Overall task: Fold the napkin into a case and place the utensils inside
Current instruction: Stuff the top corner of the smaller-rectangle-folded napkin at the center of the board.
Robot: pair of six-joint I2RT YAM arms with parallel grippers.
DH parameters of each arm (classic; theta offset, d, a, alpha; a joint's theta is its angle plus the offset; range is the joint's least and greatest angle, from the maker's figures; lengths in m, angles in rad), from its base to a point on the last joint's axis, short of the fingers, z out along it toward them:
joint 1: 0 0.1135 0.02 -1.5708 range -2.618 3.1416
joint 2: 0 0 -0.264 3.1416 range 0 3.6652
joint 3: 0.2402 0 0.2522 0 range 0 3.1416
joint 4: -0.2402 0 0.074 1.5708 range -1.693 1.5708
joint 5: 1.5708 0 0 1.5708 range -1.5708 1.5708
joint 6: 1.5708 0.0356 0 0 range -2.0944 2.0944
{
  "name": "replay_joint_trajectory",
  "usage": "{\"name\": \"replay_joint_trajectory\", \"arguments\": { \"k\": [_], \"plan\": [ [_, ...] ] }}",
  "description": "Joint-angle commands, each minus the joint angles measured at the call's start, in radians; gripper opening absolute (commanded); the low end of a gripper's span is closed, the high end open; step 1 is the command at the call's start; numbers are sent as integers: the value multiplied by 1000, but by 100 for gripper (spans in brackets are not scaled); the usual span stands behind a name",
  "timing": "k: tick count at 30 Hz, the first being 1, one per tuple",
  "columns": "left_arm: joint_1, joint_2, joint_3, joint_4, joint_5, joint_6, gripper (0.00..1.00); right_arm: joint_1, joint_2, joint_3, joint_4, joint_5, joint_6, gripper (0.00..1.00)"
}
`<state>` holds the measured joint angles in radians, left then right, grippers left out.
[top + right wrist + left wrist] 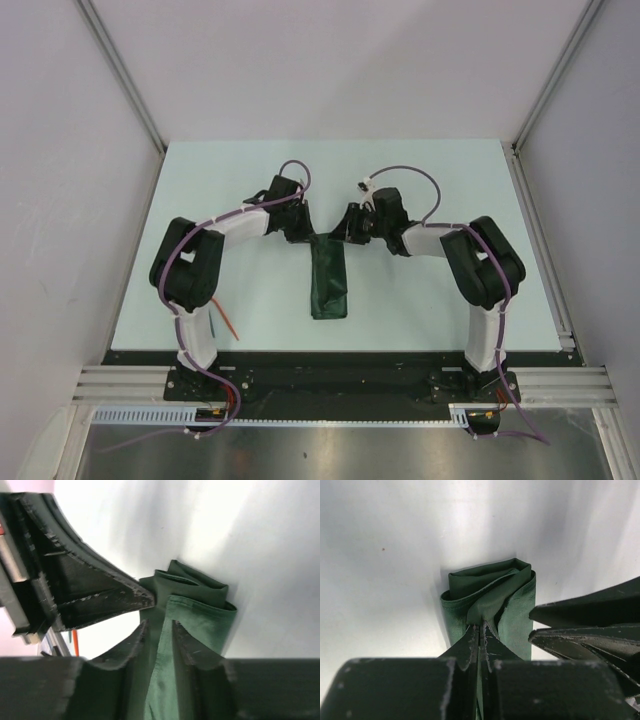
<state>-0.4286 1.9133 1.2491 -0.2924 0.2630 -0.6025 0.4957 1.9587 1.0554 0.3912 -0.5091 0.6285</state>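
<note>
Left wrist view: the left gripper's (480, 628) jaws are pressed together on a layer of the folded napkin (487, 582). The right gripper's (159, 625) jaws straddle the same end of the cloth; I cannot tell whether they are squeezing it.

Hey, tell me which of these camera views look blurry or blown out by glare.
Top external: evenly lit, sharp, the napkin clear. Left wrist: table washed out white, left tool blurred up close. Right wrist: glare on the table at right, right tool soft, cloth folds sharper.

case (330, 285) on table (420, 190), utensil (230, 325) left of it
</note>
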Motion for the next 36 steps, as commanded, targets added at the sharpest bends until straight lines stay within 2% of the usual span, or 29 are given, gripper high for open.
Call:
{"name": "replay_joint_trajectory", "arguments": {
  "k": [1,8,17,25,26,29,30,36],
  "plan": [
    [7,-39,-8,32,22,-19,1,30,14,93,-138,82,-78,34],
    [5,-31,-31,59,36,-33,0,95,80,209,-276,208,-136,43],
    [5,-23,-45,68,32,-34,0,149,121,267,-387,395,-193,43],
    [5,-10,-47,75,28,-40,0,171,149,281,-439,434,-234,41],
    [5,-10,-47,76,28,-42,0,173,152,281,-440,435,-234,41],
    [5,-10,-43,73,30,-43,0,173,154,284,-434,440,-231,31],
    [5,-11,-40,73,30,-40,0,173,154,285,-434,440,-233,24],
    [5,-17,-39,67,27,-40,0,162,128,298,-445,437,-240,7]
  ]
}}
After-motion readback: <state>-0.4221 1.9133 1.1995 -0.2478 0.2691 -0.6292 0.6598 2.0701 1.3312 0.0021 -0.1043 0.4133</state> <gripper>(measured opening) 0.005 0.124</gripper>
